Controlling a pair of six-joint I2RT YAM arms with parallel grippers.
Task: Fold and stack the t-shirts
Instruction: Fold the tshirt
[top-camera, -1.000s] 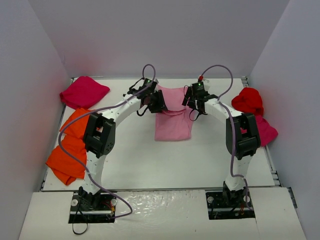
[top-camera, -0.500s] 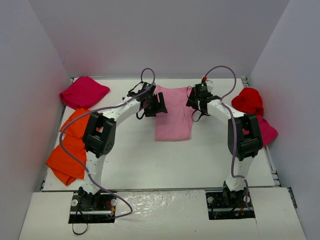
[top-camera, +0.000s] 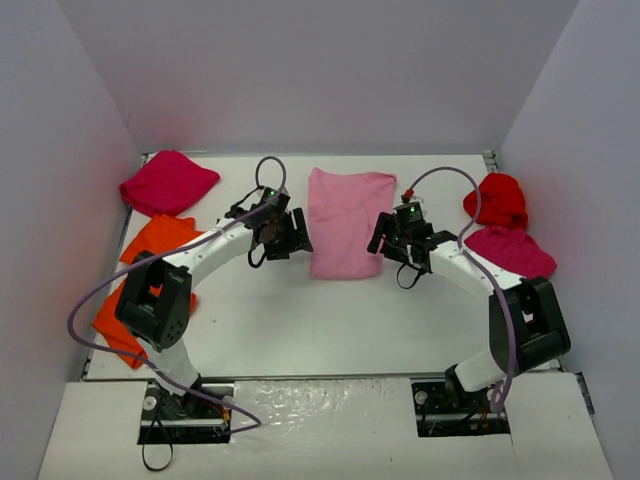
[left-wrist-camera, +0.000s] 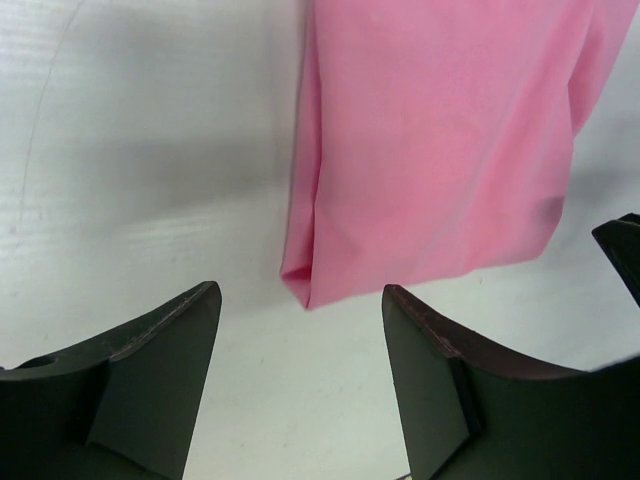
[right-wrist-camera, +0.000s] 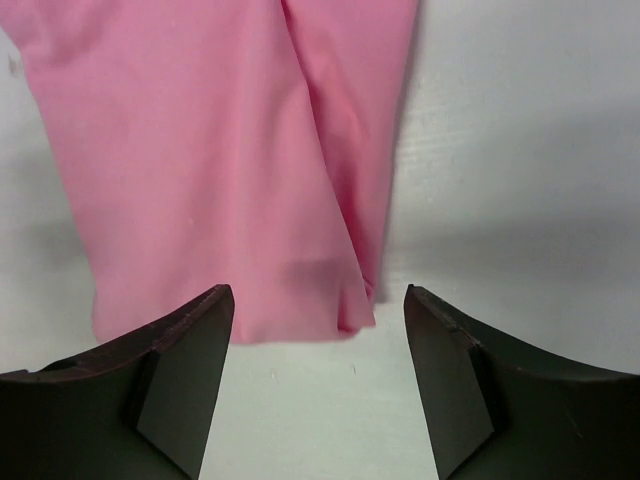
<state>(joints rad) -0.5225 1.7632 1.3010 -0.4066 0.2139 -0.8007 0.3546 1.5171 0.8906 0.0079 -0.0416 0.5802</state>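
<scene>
White desk (top-camera: 330, 320), walled on three sides, fills the middle of the top view.

Left arm (top-camera: 200, 258) reaches from the lower left up toward centre. Right arm (top-camera: 470, 270) reaches from the lower right up toward centre.

Light pink cloth t-shirt (top-camera: 345, 222): upper centre of the top view, lying flat on the desk, folded into a tall narrow panel, top edge wider than bottom. A lengthwise fold line shows in the right wrist view (right-wrist-camera: 220, 160). The lower corner is doubled over in the left wrist view (left-wrist-camera: 440, 150).

Two orange cloth t-shirts (top-camera: 160, 238): left edge of frame, crumpled, one above the other, partly hidden behind the left arm's elbow.

Magenta-crimson cloth t-shirt (top-camera: 167, 183): upper left, bunched, just above the orange pair. Second magenta-crimson t-shirt (top-camera: 512, 250): right edge, spread loosely.

Bright red cloth t-shirt (top-camera: 497, 198): upper right, in a heap, touching the second magenta one's upper side.

Left tool (top-camera: 292, 234): just beside the pink shirt's left edge. In the left wrist view (left-wrist-camera: 300, 400) the fingers stand wide apart, with bare desk between them and the shirt's corner just above the gap. It grips nothing.

Right tool (top-camera: 382, 238): just beside the pink shirt's lower right corner. In the right wrist view (right-wrist-camera: 318, 390) the fingers are spread wide, the shirt's bottom hem lies just above the gap, and nothing is held.
</scene>
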